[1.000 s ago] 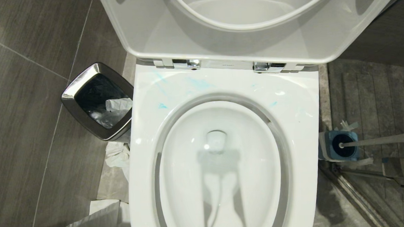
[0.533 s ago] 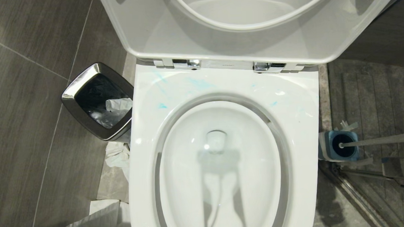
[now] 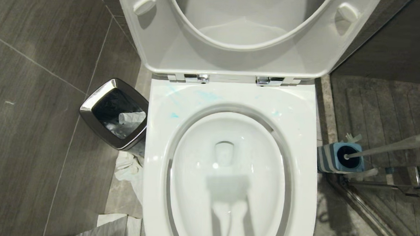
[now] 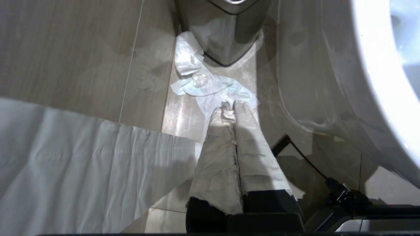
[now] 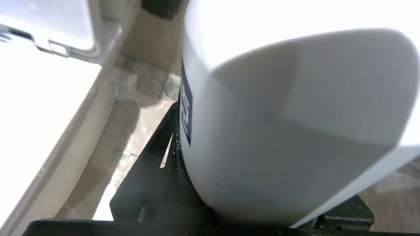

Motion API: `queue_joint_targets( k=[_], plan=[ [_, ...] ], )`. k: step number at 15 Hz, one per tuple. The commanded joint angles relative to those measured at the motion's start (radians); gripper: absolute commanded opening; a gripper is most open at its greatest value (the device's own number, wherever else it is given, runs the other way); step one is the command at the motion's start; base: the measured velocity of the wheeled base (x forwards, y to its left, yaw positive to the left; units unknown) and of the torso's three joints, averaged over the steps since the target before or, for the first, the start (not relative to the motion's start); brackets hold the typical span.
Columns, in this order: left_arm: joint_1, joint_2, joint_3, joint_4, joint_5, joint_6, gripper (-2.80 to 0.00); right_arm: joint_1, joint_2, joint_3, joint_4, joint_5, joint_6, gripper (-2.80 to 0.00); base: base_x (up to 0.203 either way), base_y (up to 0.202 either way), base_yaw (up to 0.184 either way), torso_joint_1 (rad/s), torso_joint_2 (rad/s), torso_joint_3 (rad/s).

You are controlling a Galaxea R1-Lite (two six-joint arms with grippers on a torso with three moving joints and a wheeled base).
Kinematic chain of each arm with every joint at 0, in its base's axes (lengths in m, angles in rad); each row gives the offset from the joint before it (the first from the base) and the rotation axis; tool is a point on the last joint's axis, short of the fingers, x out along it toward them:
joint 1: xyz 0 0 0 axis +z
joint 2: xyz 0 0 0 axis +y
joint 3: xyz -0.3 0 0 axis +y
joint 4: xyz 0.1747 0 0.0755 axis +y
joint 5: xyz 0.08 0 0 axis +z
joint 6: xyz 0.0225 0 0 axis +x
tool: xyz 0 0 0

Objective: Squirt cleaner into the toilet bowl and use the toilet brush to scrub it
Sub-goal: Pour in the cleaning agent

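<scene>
The bowl (image 3: 227, 181) stands open, with the seat and lid (image 3: 250, 56) raised against the tank. Faint blue-teal smears lie on the flat rim (image 3: 209, 96) behind the opening, so I judge that some cleaner was already squirted, though part of it landed on the rim and not inside. The water in the bowl shows no clear blue colour. The scrubbing seems not yet begun: the brush (image 3: 388, 147) sits in its blue-grey holder (image 3: 339, 158) on the floor, at the robot's right of the toilet.

The right end effector (image 5: 210, 183) is closed at middle width around the bottle (image 5: 279, 124), which fills almost the whole right wrist view; its base is toward the camera, and the cap is hidden, so I cannot tell where the nozzle points. The long axis of the bottle runs away from the wrist. Beside it the hinge corner of the toilet is seen, so the bottle is near the toilet's right side.

The brush handle leans far over, with its long axis going from the holder toward the robot's right, and the knob end points away from the toilet.

The left end effector (image 4: 229, 109) hangs low beside the bin (image 4: 226, 29), with wrapped fingers (image 4: 216, 157) pressed together and nothing between them.
</scene>
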Motion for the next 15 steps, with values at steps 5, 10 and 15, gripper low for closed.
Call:
queue_joint_targets(
  k=[5, 10, 15],
  plan=[
    [0.000, 0.000, 0.008, -0.001, 0.000, 0.000, -2.80, 0.001, 0.031, -0.019, -0.006, 0.006, -0.003, -2.80, 0.000, 0.000, 0.000, -0.006, 0.00, 0.202],
    [0.000, 0.000, 0.008, -0.001, 0.000, 0.000, -2.80, 0.001, 0.088, -0.052, -0.009, 0.006, -0.001, -2.80, 0.000, 0.000, 0.000, 0.000, 0.00, 0.204],
    [0.000, 0.000, 0.008, -0.001, 0.000, 0.000, -2.80, 0.001, 0.119, -0.065, -0.010, 0.005, 0.002, -2.80, 0.000, 0.000, 0.000, 0.000, 0.00, 0.203]
  ],
)
